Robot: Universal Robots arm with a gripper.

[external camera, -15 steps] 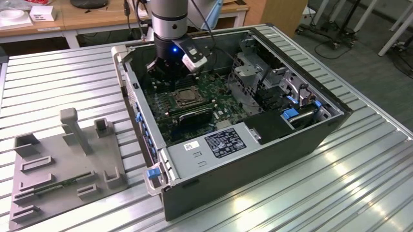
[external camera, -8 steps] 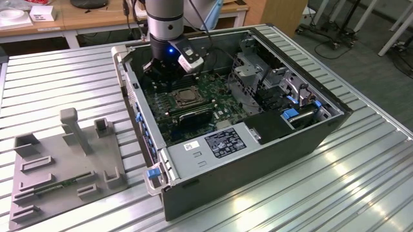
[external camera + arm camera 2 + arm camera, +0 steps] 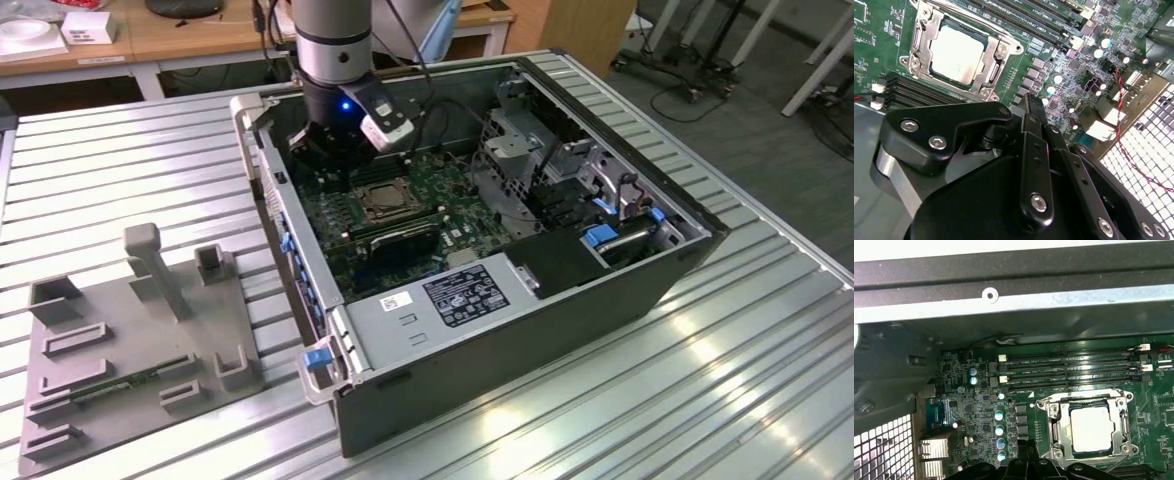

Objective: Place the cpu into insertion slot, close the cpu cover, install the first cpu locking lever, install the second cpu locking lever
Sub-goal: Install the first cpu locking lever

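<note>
Already seated: cpu in the insertion slot, cpu cover down pinning its edges. We see our hand just beside, fingers together, gripping nothing.

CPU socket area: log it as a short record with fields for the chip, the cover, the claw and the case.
cpu: seated in the insertion slot, pale top showing
cpu cover: down flat, framing the chip
locking levers: state cannot be told
claw: shut, holding nothing, inside the case over the motherboard near the socket
computer case: open, lying on the slatted metal table
</note>
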